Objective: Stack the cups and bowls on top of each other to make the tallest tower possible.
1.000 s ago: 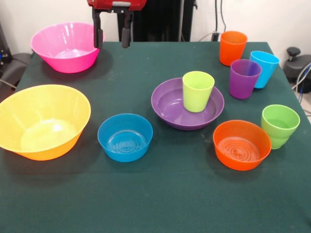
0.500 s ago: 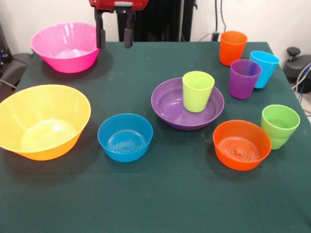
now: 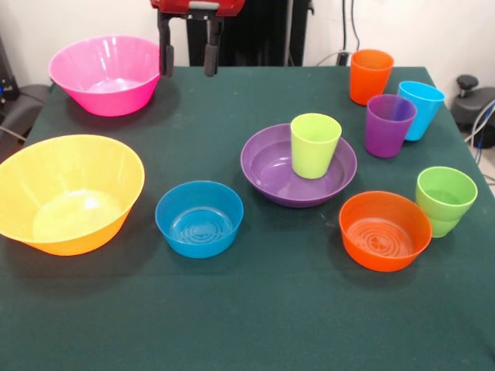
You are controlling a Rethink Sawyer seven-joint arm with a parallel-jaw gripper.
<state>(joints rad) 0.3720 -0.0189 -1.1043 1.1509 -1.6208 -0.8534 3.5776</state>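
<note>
A lime-yellow cup stands upright in the wide purple bowl at the table's middle. A small blue bowl sits on the cloth to the left of it. A small orange bowl sits to the right at the front. The pink bowl is at the far left, the yellow-orange bowl at the near left. Orange, light blue, purple and green cups stand at the right. My gripper hangs open and empty at the far edge, right of the pink bowl.
The table is covered in dark green cloth. A black chair part stands off the right edge, and cables hang at the back wall.
My gripper has shifted slightly to the right along the far edge. The cups and bowls have not moved.
</note>
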